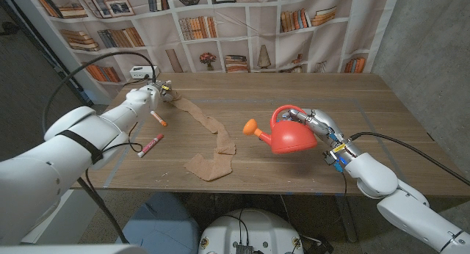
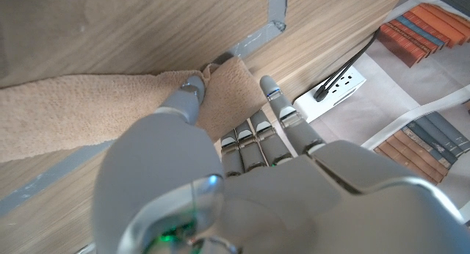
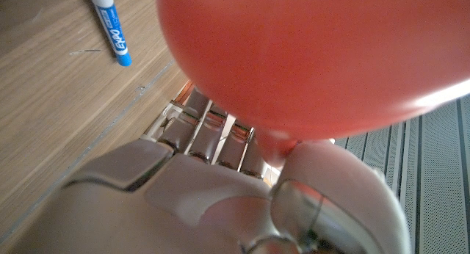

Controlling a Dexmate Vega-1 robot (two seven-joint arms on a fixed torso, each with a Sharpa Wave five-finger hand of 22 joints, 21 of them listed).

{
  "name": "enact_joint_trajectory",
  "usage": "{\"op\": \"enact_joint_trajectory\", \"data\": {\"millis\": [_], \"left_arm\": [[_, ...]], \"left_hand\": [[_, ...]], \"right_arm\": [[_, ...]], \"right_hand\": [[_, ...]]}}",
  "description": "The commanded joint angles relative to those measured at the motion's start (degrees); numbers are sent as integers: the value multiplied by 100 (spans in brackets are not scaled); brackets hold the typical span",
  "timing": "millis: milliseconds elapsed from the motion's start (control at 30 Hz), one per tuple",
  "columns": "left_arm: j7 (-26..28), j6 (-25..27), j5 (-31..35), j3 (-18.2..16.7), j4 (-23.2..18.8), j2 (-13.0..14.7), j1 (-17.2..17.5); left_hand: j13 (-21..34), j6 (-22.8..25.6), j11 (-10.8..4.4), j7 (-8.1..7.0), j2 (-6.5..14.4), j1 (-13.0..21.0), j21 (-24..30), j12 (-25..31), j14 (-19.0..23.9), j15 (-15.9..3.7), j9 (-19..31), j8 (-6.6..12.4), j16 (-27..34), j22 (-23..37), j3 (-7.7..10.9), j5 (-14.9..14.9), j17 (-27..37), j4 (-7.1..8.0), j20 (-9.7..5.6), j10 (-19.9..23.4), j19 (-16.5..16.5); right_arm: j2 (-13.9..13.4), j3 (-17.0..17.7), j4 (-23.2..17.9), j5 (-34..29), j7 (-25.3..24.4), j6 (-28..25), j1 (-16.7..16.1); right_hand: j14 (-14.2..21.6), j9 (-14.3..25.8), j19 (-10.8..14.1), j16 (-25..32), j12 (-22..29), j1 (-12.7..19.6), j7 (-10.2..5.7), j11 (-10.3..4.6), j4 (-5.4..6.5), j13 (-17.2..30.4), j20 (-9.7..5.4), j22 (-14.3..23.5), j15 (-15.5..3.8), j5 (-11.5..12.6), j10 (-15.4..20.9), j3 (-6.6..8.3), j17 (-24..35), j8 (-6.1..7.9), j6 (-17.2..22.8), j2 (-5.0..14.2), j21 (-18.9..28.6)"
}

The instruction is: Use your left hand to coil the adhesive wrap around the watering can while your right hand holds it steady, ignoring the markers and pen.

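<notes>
Left hand pinching far end of tan adhesive wrap, trailing loose across table past an orange marker and a red one. Further right, red watering can mid-table, spout leftward, clasped by right hand.

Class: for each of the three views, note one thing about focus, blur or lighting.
Head view: evenly lit and sharp, soft shadow under the watering can. Left wrist view: wrap sharp, left hand soft. Right wrist view: the can fills the frame, blurred; blue marker readable.
</notes>
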Motion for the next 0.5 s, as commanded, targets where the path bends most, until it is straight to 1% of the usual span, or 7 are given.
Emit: {"op": "enact_joint_trajectory", "data": {"millis": [33,67,133,167,200,267,500], "left_arm": [[44,-35,129,-129,150,-130,9],[61,-30,128,-148,82,-113,47],[49,-72,134,-173,-31,-76,99],[-8,-16,148,-204,-221,-30,174],[-23,-7,159,-215,-233,-31,180],[-86,40,177,-294,-588,71,318],[110,93,253,-617,-1595,353,801]], "left_hand": [[446,541,-78,-272,353,1080,542,459,1055,-529,364,466,631,322,-237,-96,750,9,-41,503,207],[598,607,-65,-288,356,1253,730,612,1250,-566,499,611,775,442,-318,-101,909,13,-56,634,241],[722,657,-85,-265,337,1374,890,750,1394,-596,616,731,863,545,-384,-104,1012,15,-121,769,279],[788,663,-80,-266,329,1433,963,805,1459,-598,681,788,905,602,-421,-106,1067,17,-128,787,260],[814,648,-89,-261,329,1454,990,823,1470,-597,707,804,916,625,-436,-107,1089,21,-125,788,247],[887,640,-90,-260,330,1516,1070,892,1469,-605,780,861,924,690,-474,-107,1139,28,-133,828,213],[1055,635,-44,-231,346,1664,1263,1014,1344,-562,966,1021,873,849,-556,-106,1254,49,-153,816,73]], "right_arm": [[-26,16,-45,-19,-44,3,-42],[-25,18,-44,-16,-46,9,-43],[-23,20,-41,-12,-47,25,-45],[-25,22,-38,-17,-46,44,-52],[-26,21,-37,-17,-47,46,-52],[-25,27,-25,-19,-53,73,-68],[-9,33,45,23,-28,191,-78]], "right_hand": [[64,16,-25,-19,4,-5,-8,2,-41,3,-368,1,-730,21,34,22,28,-17,31,33,43],[65,16,-27,-20,4,-6,-10,11,-40,2,-368,0,-730,21,38,23,29,-17,34,34,46],[65,16,-29,-20,7,-5,-2,6,-42,13,-370,-2,-732,22,32,25,31,-18,33,35,51],[65,15,-30,-21,7,-1,-3,-4,-45,13,-370,-2,-736,23,33,28,31,-19,34,38,54],[65,20,-33,-22,8,-4,-20,-2,-43,14,-369,-3,-732,22,36,26,30,-20,26,36,56],[65,20,-34,-24,6,-4,-5,-4,-44,18,-371,-5,-732,22,28,27,29,-19,31,36,62],[65,18,-42,-25,2,-7,-5,-1,-45,18,-373,-8,-732,22,31,30,36,-22,32,34,77]]}}
